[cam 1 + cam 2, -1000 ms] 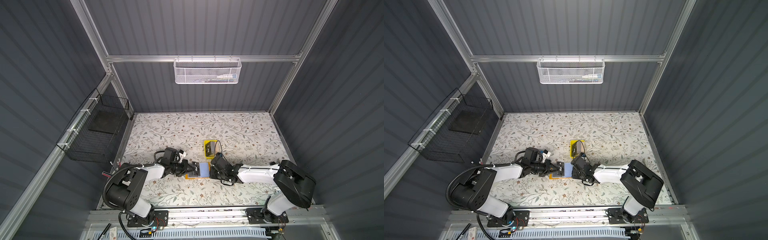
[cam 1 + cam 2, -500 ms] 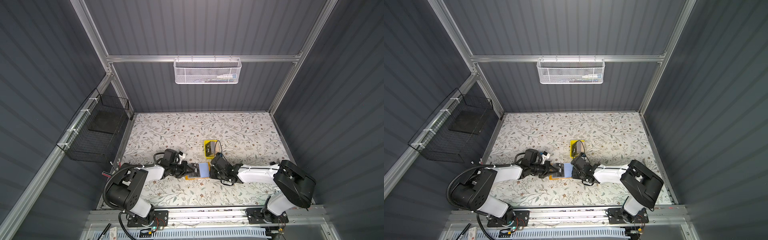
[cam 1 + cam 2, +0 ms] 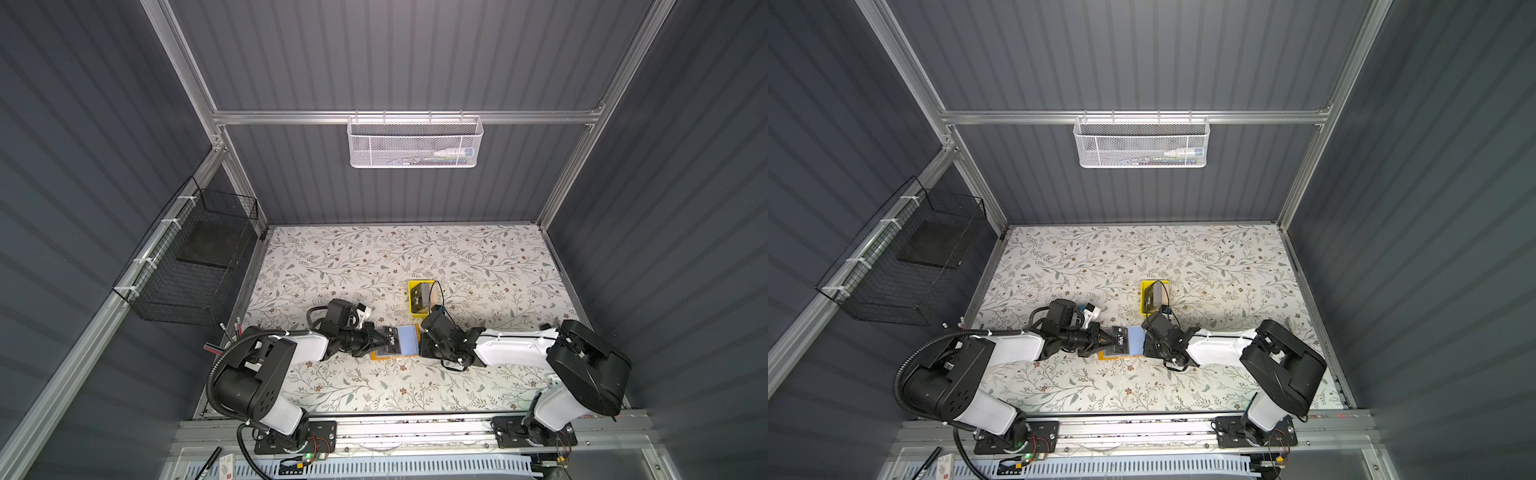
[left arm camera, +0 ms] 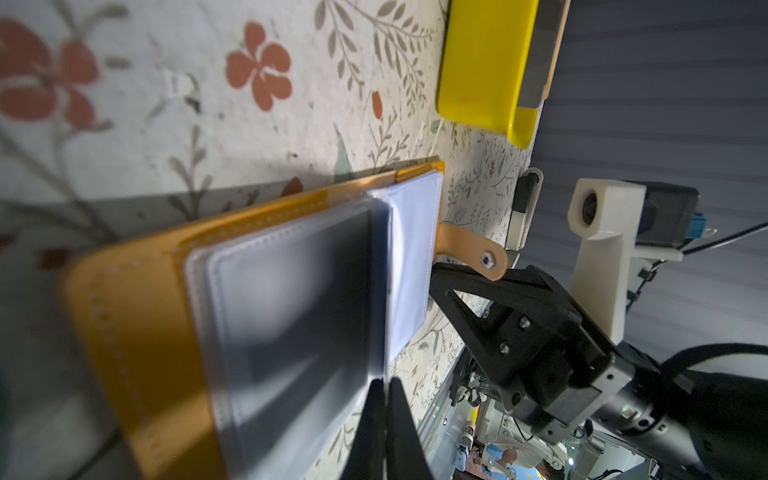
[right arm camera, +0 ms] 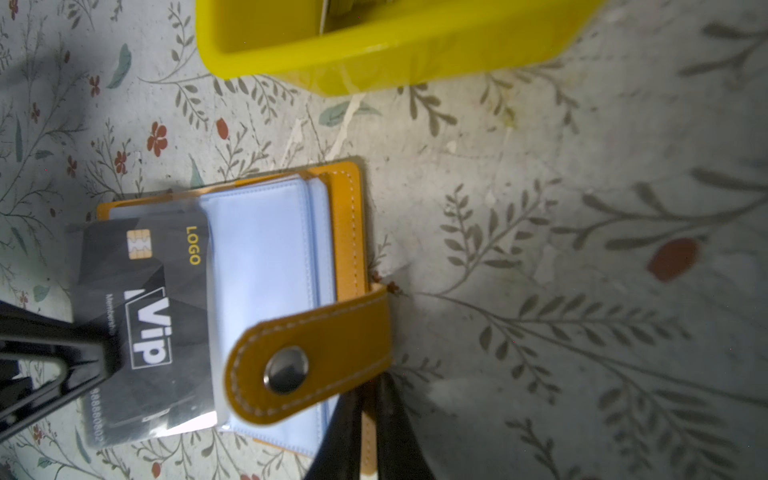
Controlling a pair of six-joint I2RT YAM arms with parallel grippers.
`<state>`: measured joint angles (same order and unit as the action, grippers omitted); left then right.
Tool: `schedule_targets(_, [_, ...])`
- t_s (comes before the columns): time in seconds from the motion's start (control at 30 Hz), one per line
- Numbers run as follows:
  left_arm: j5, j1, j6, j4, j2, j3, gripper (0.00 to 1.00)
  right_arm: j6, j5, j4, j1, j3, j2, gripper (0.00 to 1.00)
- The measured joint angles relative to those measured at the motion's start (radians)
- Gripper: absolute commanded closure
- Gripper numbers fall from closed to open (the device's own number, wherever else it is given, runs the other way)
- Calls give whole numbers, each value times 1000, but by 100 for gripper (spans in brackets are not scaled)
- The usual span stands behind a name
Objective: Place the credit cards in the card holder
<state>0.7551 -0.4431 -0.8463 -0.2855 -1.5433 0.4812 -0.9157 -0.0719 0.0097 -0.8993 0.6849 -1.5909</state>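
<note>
We see the card holder (image 3: 407, 338) lying open on the floral tabletop (image 3: 374, 257), near the front edge and between the two arms in both top views. Its bluish sleeve pages (image 5: 266, 249) face up, and the snap strap (image 5: 316, 353) is folded back over them.

The left jaws are pressed together on the outer end of a black credit card (image 5: 141, 316) with white VIP lettering. The card's other end sits under a clear sleeve page, and the gripped part is raised above the holder's left side. Whether that end is inside a pocket or only under the page, we cannot tell. In a top view the same card (image 3: 1121, 340) is tilted up over the holder's left half.

The right jaws reach from the opposite side, nearly closed, and pinch an orange edge of the card holder just beside the strap's root.

Behind the holder and apart from it stands a small yellow tray (image 3: 412, 291) with further credit cards (image 3: 420, 300) leaning inside. How many there are, we cannot tell.
</note>
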Motion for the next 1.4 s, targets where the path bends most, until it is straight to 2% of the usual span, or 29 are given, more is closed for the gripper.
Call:
schedule_targets(0.37, [-2,0,5,5,-4,0,100,0,-1,-1,0,2,-2,88])
schedule_targets(0.63, [-56,0,22,71,42,0,100,0,-3,0,0,2,-2,88])
schedule_targets(1.4, [-78,0,-8,61,89,-45,100,0,-3,1,-1,3,-3,88])
